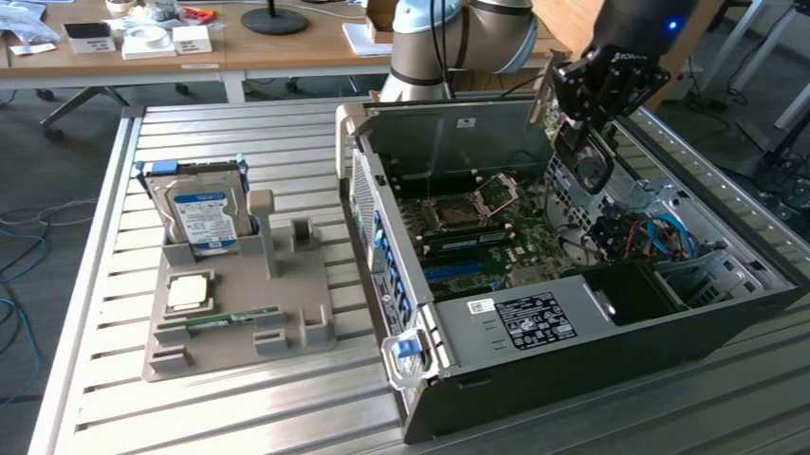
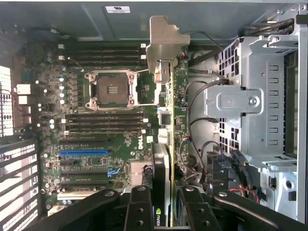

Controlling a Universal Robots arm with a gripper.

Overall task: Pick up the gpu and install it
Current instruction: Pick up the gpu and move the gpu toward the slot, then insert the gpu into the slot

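Observation:
The gpu (image 1: 591, 161), a dark card with a round fan on one face, hangs upright over the open computer case (image 1: 557, 327), above the case's far end. My gripper (image 1: 585, 114) is shut on the card's upper edge. In the wrist view the gpu (image 2: 164, 168) shows edge-on, its silver bracket (image 2: 164, 43) at the far end, held between my gripper's (image 2: 168, 214) black fingers (image 2: 139, 207). It sits above the motherboard (image 2: 96, 125), beside the CPU socket (image 2: 111, 90) and apart from the blue slot (image 2: 84, 152).
A grey holder tray (image 1: 241, 332) on the slatted table carries a silver hard drive (image 1: 203, 216), a CPU chip (image 1: 190, 292) and a green RAM stick (image 1: 234, 318). A metal drive cage (image 2: 255, 101) and loose cables (image 1: 652, 232) fill the case beside the board.

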